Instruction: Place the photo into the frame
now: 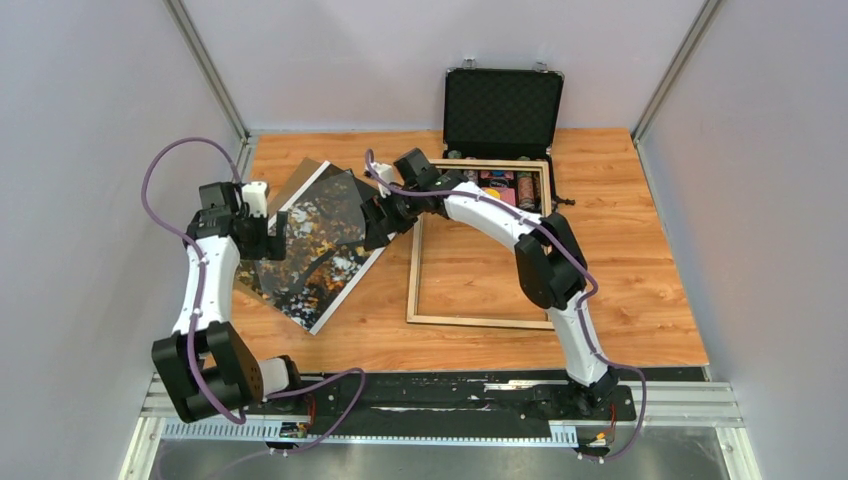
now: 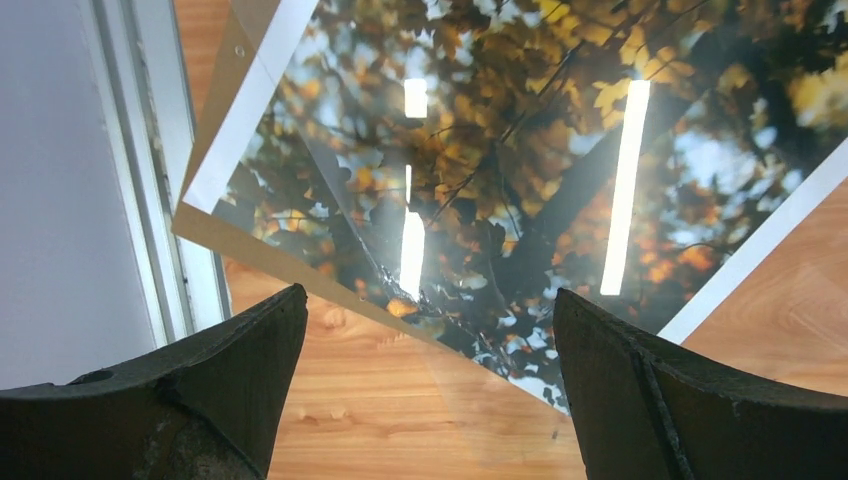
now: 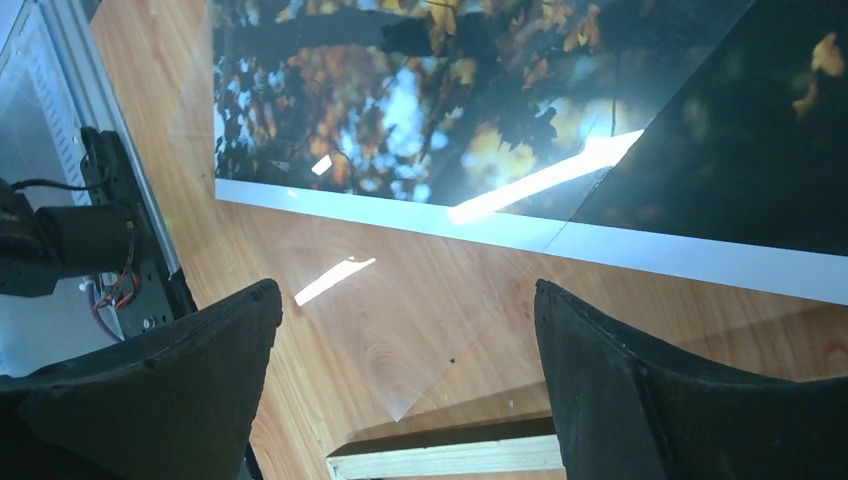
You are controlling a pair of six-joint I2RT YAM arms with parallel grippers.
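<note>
Top view high, rear, overlooking table (image 1: pixel 640 260); wrist views close, both sharing photo (image 3: pixel 350 100).

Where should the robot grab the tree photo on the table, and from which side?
Likely the far end of its right-hand white strip, pinched from the frame side by the right gripper. The photo lies flat, so only edges offer a bite, and the clear sheet seems to cover its farther part.

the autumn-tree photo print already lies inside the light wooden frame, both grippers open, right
Not inside: the autumn-tree photo print lies left of the light wooden frame, outside it, per the top view. The left gripper and right gripper are open.
</note>
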